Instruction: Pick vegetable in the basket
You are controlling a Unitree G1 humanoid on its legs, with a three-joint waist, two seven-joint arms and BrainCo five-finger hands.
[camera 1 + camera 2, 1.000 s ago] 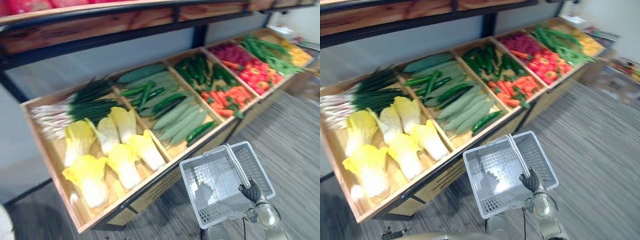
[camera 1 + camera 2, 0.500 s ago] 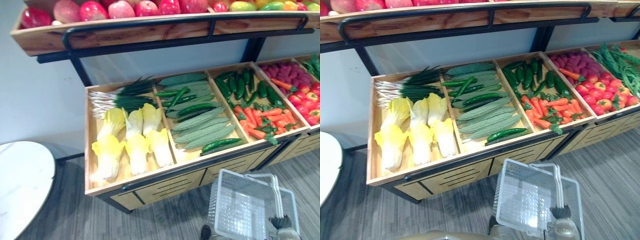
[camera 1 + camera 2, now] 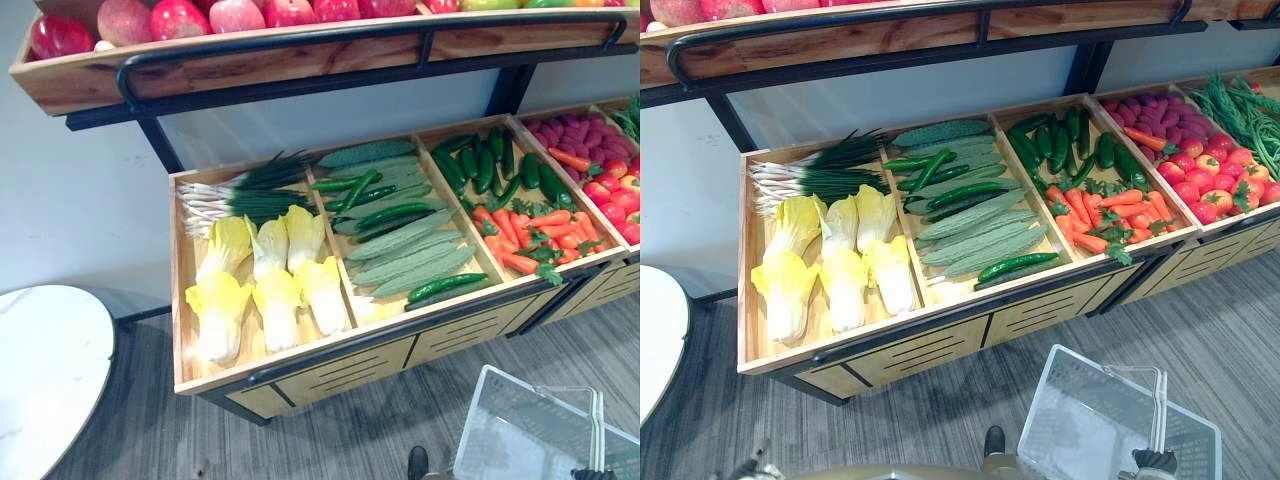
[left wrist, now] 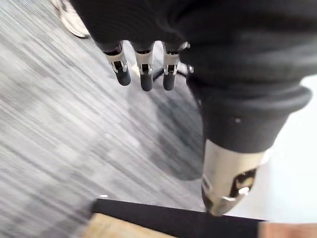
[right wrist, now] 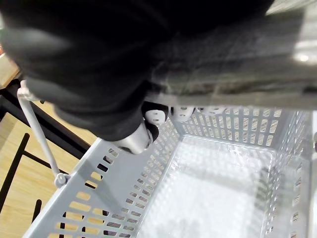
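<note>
Grey perforated plastic basket hangs from the right hand, fingers clamped round its wire handle. Left hand slack, fingers apart.

The basket runs off the bottom edge — the right hand at its handles barely shows — and the tabletop off the left.

Red apples line the upper wooden shelf against the pale wall. Off to the left a round white table stands on the grey striped floor
</note>
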